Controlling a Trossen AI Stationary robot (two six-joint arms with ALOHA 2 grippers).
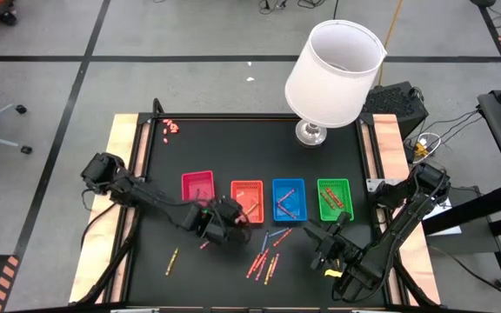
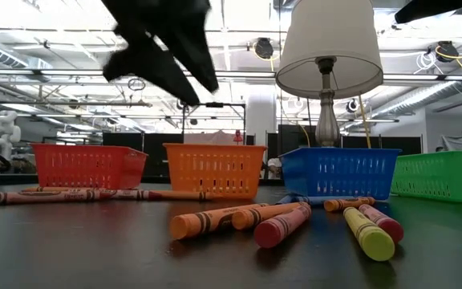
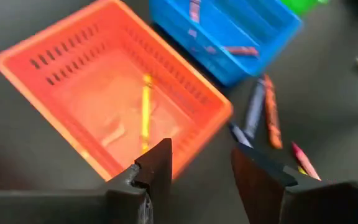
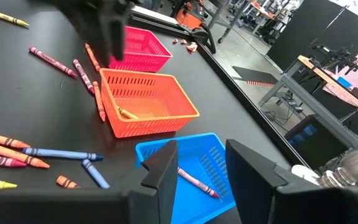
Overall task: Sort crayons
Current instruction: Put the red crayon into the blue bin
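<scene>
left gripper [image 3: 201, 171] jaws spread and empty above near rim of orange tray [image 3: 36, 53], probably between picks; right gripper [image 4: 201, 165] spread too, idle by blue tray [image 4: 194, 163]; next, down to loose crayons [image 1: 263, 261] in front of trays.

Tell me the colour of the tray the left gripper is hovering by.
Orange. The tray shows best in the left wrist view, just beyond the open left gripper.

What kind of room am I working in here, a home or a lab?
Most likely a robotics lab or workshop. The low view shows an open industrial ceiling with strip lights, the high view shows floor tape lines around the table, and workbenches stand beyond it.
</scene>
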